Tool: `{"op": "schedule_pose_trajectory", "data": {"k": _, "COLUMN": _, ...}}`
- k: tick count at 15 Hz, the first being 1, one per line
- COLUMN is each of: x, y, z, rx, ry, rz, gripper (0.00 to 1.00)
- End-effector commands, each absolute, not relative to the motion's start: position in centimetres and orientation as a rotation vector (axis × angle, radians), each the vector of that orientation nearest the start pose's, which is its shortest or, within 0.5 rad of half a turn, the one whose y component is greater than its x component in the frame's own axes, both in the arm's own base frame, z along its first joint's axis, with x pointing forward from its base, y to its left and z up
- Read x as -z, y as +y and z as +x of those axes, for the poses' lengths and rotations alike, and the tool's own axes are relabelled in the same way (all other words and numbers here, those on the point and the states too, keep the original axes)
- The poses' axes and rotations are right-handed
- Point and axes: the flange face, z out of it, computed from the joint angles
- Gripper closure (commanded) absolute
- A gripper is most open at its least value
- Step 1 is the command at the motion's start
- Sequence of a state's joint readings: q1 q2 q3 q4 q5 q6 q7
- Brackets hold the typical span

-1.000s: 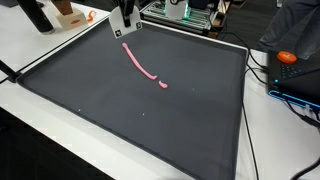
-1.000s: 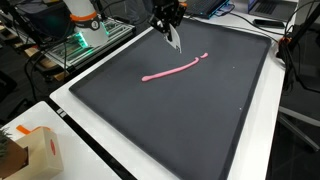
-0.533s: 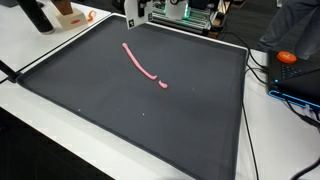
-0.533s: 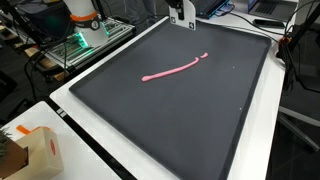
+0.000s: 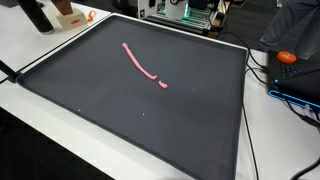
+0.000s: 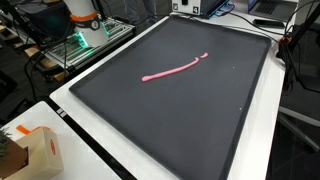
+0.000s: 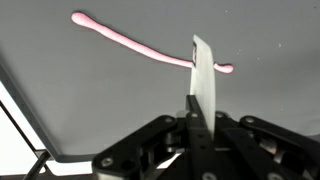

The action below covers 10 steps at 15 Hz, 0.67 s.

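A long thin pink strip (image 5: 140,64) (image 6: 175,69) lies curved on the black mat (image 5: 120,110) (image 6: 200,120). A small separate pink bit sits at one end of it. In the wrist view my gripper (image 7: 203,112) is shut on a flat white blade (image 7: 204,75) that sticks out past the fingers. It hangs well above the mat, and the pink strip (image 7: 130,42) passes behind the blade's tip. The gripper does not show in either exterior view.
A raised rim edges the mat. An orange and white box (image 6: 35,150) stands on the white table near one corner. Electronics with green lights (image 5: 185,12) stand at the back. An orange object (image 5: 287,57) and cables lie beside the mat.
The gripper with the white blade has lifted from the mat's back edge, near the strip's end, and only the blade still shows at the top edge of both exterior views. The pink strip has not moved.
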<state>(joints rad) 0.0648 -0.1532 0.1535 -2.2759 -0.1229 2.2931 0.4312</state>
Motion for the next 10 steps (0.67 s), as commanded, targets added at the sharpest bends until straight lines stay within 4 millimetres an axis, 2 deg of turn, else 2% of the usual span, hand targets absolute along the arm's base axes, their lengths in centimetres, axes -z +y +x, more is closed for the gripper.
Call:
{"op": "schedule_pose_trajectory", "data": {"k": 1, "x": -43.5, "y": 10.8, "z": 49.7, "rx": 0.313, "ry": 0.224, "rz": -3.181, "gripper": 0.96}}
{"op": "schedule_pose_trajectory", "data": {"k": 5, "x": -43.5, "y": 10.8, "z": 49.7, "rx": 0.313, "ry": 0.225, "rz": -3.181, "gripper": 0.99}}
{"op": "schedule_pose_trajectory", "data": {"k": 7, "x": -40.6, "y": 10.2, "z": 51.7, "rx": 0.232, "ry": 0.249, "rz": -3.187, "gripper": 0.99}}
{"op": "schedule_pose_trajectory", "data": {"k": 10, "x": -36.5, "y": 9.6, "z": 53.8, "rx": 0.149, "ry": 0.25, "rz": -3.187, "gripper": 0.99}}
